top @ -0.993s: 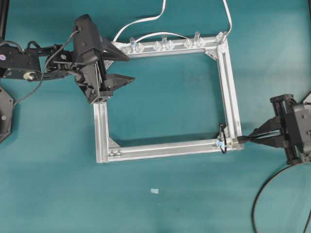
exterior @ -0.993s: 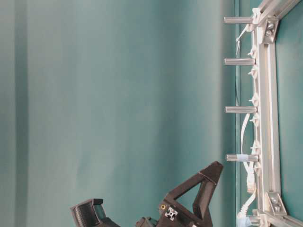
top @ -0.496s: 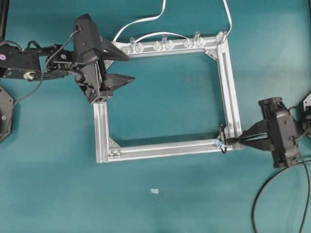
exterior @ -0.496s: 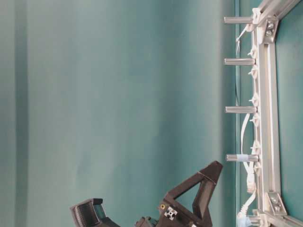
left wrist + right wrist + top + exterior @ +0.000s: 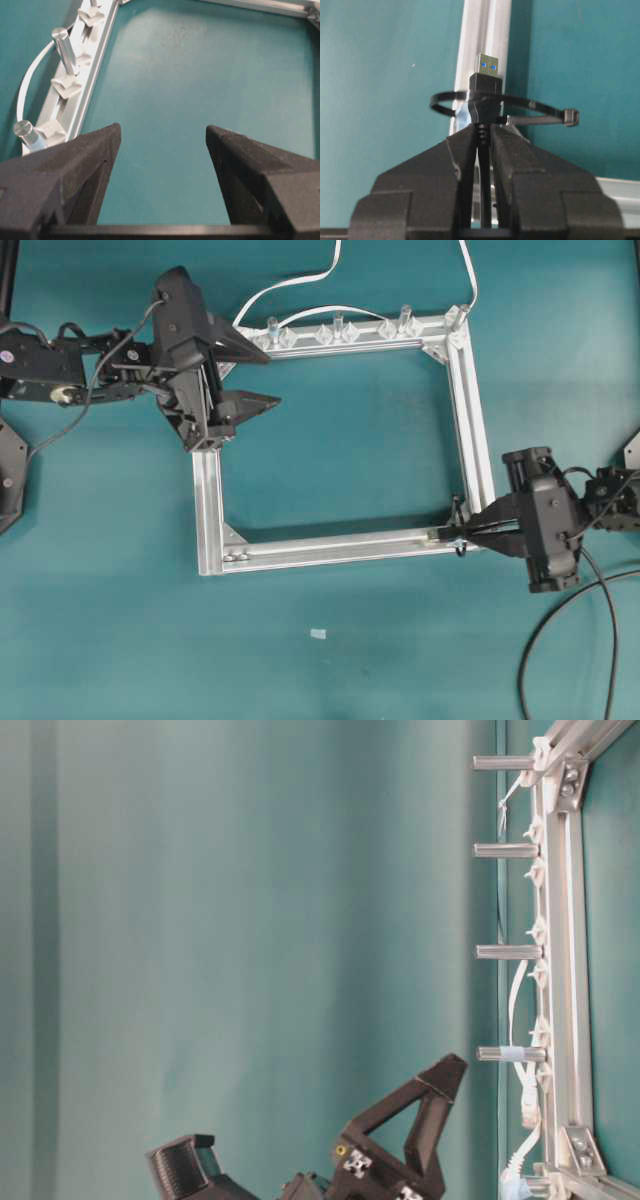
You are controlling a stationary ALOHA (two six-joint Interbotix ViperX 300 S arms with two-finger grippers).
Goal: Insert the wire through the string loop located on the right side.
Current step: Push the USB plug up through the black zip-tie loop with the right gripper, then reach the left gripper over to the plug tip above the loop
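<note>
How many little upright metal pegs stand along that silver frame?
5, all on the silver aluminium frame's top rail: small upright metal pegs at its left corner, near its left end, middle, further right and right corner.

- The string loop (image 5: 502,107) is ringing the plug of the wire (image 5: 485,85), leaving little slack around it.
- The right gripper (image 5: 484,142), clamping the wire, is sitting just short of the loop.
- The metal frame (image 5: 335,546) is running directly ahead under the plug.
- Bare table (image 5: 340,440) inside the frame is lying open.
- Upright pegs (image 5: 65,44) are crowding the far rail beside the spread-jawed left gripper (image 5: 162,145).
</note>
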